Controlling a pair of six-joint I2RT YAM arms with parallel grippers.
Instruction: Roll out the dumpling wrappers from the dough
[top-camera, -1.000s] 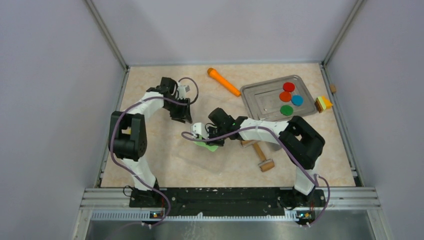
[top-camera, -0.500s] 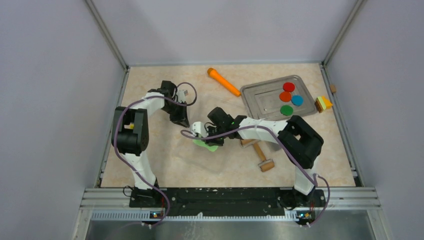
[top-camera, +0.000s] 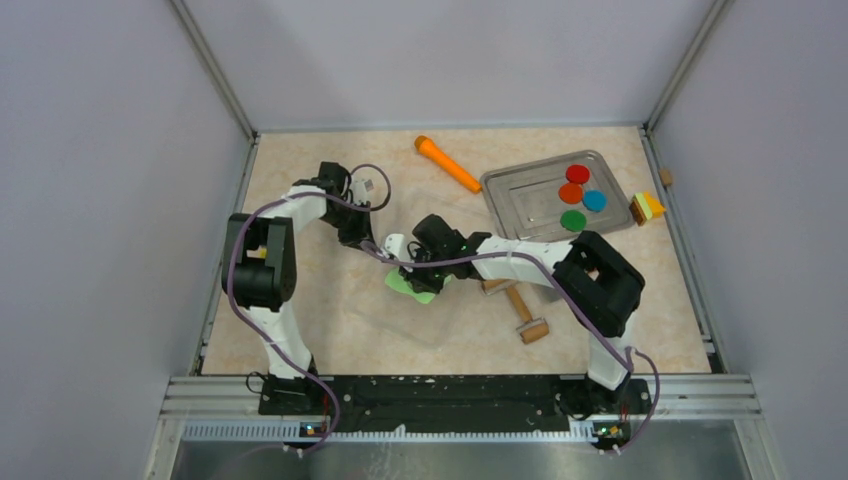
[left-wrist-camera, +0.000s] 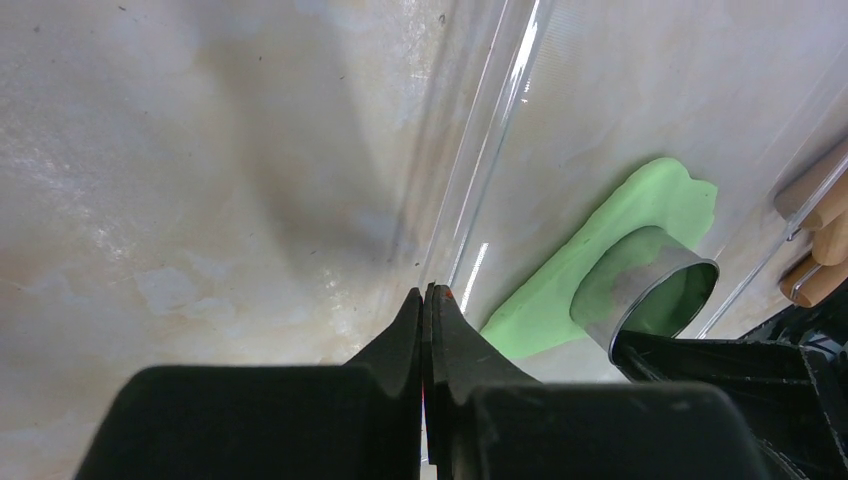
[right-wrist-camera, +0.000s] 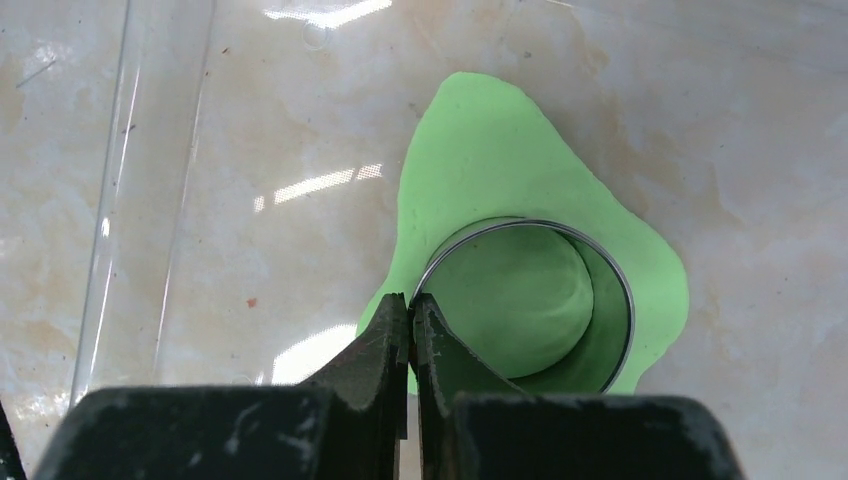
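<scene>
Currently, my right gripper (right-wrist-camera: 410, 300) pinches the wall of the metal ring cutter (right-wrist-camera: 603, 345). The cutter stands upright on the dough (right-wrist-camera: 480, 150), a flat lime-green sheet at the centre of the right wrist frame, lying on the clear sheet (left-wrist-camera: 600, 100) on the worktop (left-wrist-camera: 200, 150). My left gripper (left-wrist-camera: 428, 300) is pressed together at that sheet's edge, at the lower centre of its frame.

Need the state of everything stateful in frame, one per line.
right end effector: shut on cutter rim.
left end effector: shut, tips at clear mat edge.
cutter: upright, standing on dough.
dough: flat irregular sheet.
tray: holds four coloured discs.
rolling pin: lying flat, unheld.
</scene>
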